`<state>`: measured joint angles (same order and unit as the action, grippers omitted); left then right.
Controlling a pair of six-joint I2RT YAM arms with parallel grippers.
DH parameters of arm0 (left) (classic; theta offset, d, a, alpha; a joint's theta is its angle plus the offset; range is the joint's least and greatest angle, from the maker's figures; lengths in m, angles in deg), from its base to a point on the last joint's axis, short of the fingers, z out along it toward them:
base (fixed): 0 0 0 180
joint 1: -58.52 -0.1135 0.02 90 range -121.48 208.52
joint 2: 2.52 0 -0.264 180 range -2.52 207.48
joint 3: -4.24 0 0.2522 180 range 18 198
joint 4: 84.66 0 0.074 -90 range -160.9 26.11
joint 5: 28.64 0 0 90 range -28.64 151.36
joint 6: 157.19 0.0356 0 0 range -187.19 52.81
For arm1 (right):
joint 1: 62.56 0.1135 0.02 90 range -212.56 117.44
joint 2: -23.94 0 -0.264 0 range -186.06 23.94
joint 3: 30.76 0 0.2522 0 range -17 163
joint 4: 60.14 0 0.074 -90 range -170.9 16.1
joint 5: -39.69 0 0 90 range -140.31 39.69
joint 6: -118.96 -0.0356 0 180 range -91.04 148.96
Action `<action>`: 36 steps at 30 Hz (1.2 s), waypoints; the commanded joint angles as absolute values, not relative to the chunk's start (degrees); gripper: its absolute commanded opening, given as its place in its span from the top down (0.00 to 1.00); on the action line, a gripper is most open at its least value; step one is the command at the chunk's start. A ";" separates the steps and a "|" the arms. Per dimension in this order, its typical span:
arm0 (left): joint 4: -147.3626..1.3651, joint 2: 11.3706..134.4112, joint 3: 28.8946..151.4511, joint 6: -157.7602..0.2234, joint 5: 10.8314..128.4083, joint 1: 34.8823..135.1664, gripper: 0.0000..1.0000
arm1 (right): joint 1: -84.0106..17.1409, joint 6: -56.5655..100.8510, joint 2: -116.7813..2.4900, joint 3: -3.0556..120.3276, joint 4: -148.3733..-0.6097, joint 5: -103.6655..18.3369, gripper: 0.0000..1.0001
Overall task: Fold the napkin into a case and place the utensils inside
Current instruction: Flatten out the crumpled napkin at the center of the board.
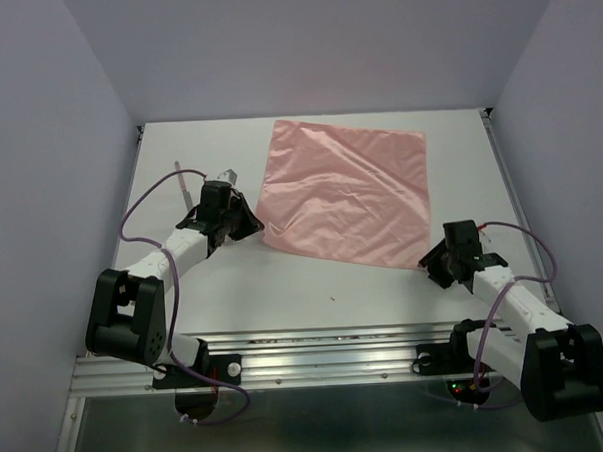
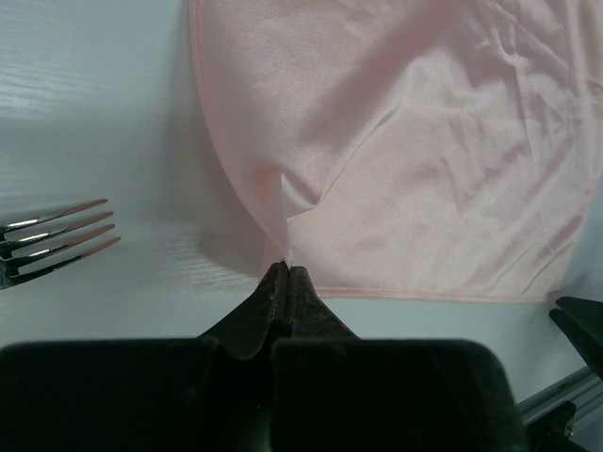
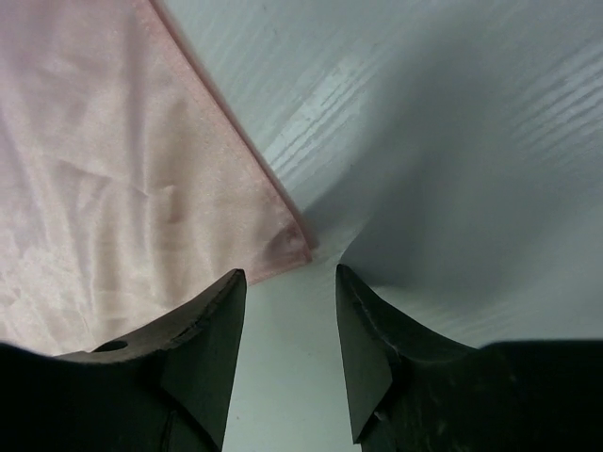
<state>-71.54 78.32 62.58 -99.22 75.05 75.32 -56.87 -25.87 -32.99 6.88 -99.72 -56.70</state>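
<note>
Jaws of my left gripper are pressed together on the near-left corner of the napkin, drawing the salmon-pink cloth up into a small peaked fold at the tips. From that pinch the hem runs off to the right along the white table, and the rest of the sheet fans away, wrinkled but spread out. To the left of the cloth, apart from it, the silvery tines of a fork lie on the tabletop.

My right gripper stands with its jaws spread, gripping nothing. The napkin's near-right corner lies flat on the table just beyond the tips, closer to the left-hand finger, and the gap between the two fingers looks down on bare table.

Seen from above, the napkin lies open as a single unfolded sheet, turned slightly askew, across the middle and far part of the table. My left gripper meets it at one near corner and my right gripper sits at the other. The utensils rest on the left side of the table, beyond my left arm and clear of the cloth.
</note>
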 commanded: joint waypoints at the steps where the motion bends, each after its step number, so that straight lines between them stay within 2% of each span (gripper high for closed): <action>1: -72.92 78.26 63.36 -98.48 75.33 75.49 1.00 | -55.97 -24.13 -36.44 6.56 -97.10 -56.28 0.51; 17: -71.86 78.70 64.06 -98.39 75.34 75.49 1.00 | -55.97 -23.43 -41.19 8.14 -96.39 -62.25 0.57; 23: -71.77 78.78 64.15 -98.21 74.98 75.49 1.00 | -54.39 -21.14 -42.24 9.28 -97.10 -63.49 0.51; 27: -71.77 79.40 64.50 -98.04 75.51 75.49 1.00 | -51.06 -21.75 -46.11 10.78 -98.15 -65.86 0.41; 30: -71.69 79.40 64.59 -98.13 75.51 75.49 1.00 | -50.00 -23.07 -47.34 10.34 -97.37 -65.51 0.40; 33: -71.51 79.31 64.67 -98.04 75.33 75.49 1.00 | -49.47 -23.69 -48.48 9.98 -97.01 -65.86 0.44; 36: -71.42 79.49 64.67 -98.04 75.25 75.49 1.00 | -48.94 -24.22 -49.19 10.33 -97.36 -67.09 0.59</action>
